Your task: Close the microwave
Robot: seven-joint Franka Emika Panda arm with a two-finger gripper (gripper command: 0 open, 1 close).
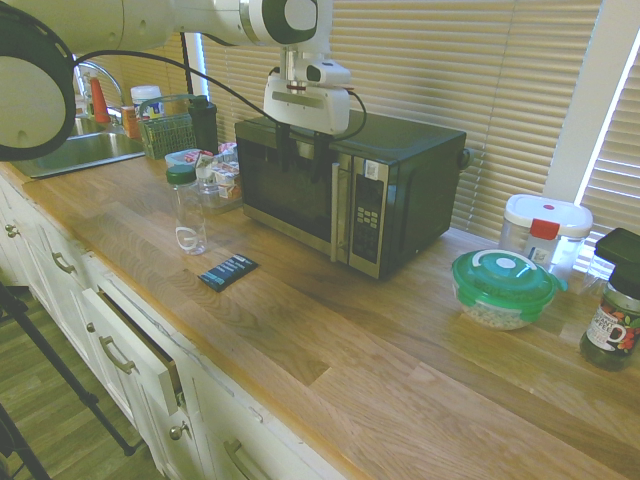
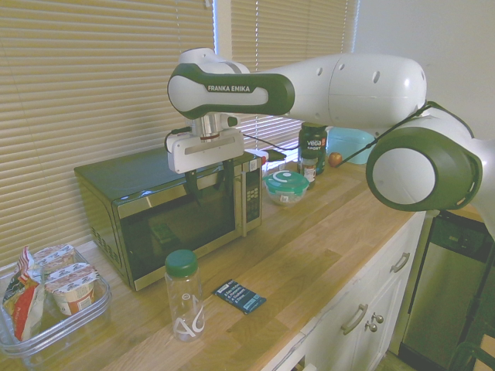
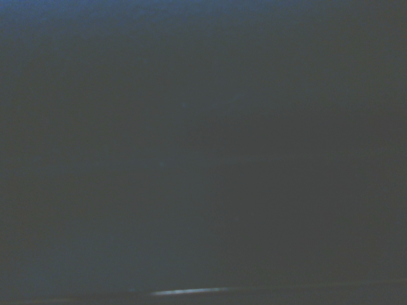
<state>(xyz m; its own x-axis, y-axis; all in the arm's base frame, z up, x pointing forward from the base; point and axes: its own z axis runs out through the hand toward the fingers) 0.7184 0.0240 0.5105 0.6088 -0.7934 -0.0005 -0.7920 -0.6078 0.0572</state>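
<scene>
1. Nearest me, along the bottom of the first exterior view, runs the wooden counter (image 1: 390,400), with an open drawer (image 1: 135,338) below it at lower left.
2. A little further in lie a dark flat packet (image 1: 228,272) and, beyond it, an upright clear bottle with a green lid (image 1: 189,215). Both sit forward of the oven, and I'd keep the arm off that bottle; it could tip easily.
3. Next comes the microwave door (image 1: 282,195), dark glass in silver trim. It looks shut or almost so, though I can't tell whether it has latched. I'd guess it swings lightly, then stiffens at the catch; the glass would be smooth and slippery. Closing wants a steady push on the firm trim near the upright handle (image 1: 338,215), or a hold on that handle, rather than a jab at the glass.
4. The gripper (image 1: 302,174) points down, its jaws standing apart with nothing between them. They hang before the upper part of the door, close to the handle on its hinge-ward side. Whether they touch, I can't make out.
5. Behind them the microwave (image 1: 405,138) fills the upper middle of the frame, on the counter before the blinds (image 1: 430,60). It looks heavy and rigid, but a hard shove might slide it.
</scene>
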